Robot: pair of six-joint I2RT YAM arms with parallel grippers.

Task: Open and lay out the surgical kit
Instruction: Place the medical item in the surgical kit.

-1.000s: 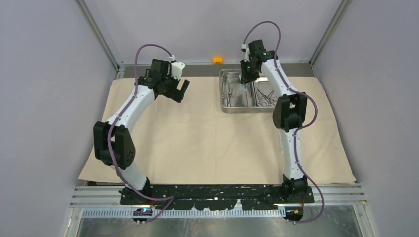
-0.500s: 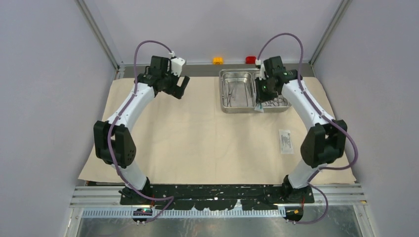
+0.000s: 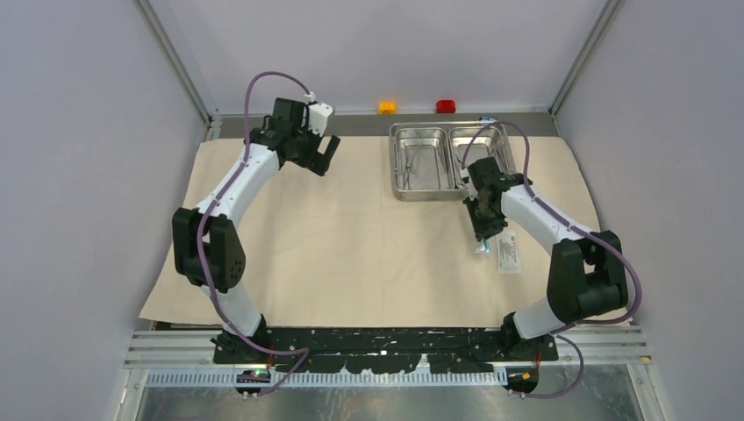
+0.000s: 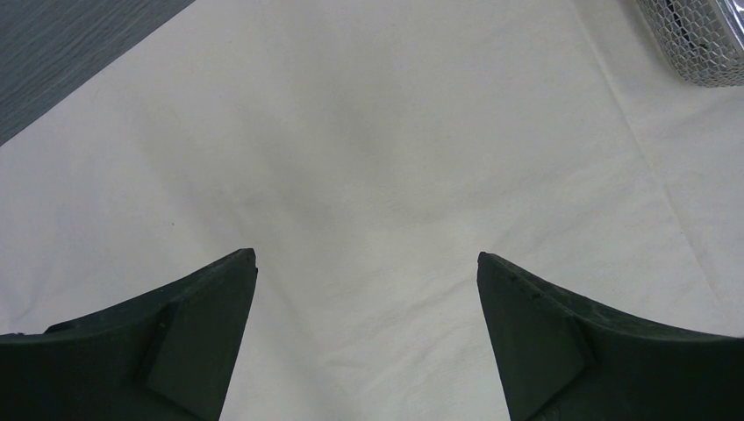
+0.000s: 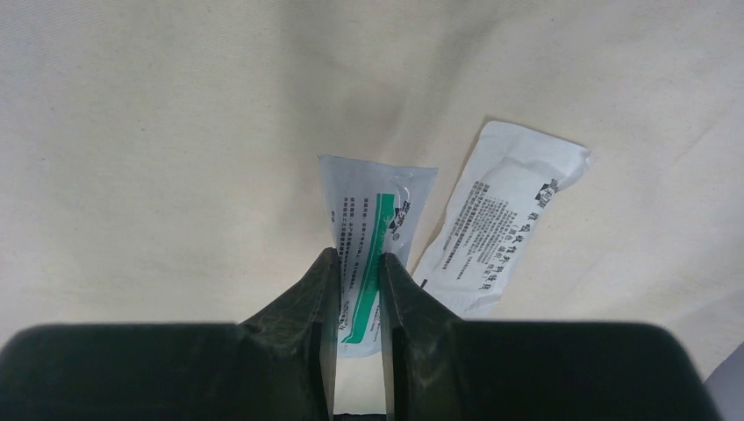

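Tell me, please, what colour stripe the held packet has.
Teal-green, on the packet; right wrist view.

Orange block [image 3: 386, 107], red block [image 3: 446, 106] (well apart).

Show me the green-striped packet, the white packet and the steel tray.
green-striped packet [image 5: 373, 219]: right wrist view, printed face
white packet [image 5: 504, 224]: right wrist view, printed middle
steel tray [image 3: 394, 162]: top external view, left rim

There is one beige cloth [image 3: 351, 254], one steel tray [image 3: 392, 162] with two compartments, and two packets: one teal-striped packet [image 5: 379, 224], one white packet [image 5: 500, 219]. Two blocks: one orange block [image 3: 386, 107], one red block [image 3: 446, 106]. The tray's instruments [image 3: 411, 168] are too small to count.
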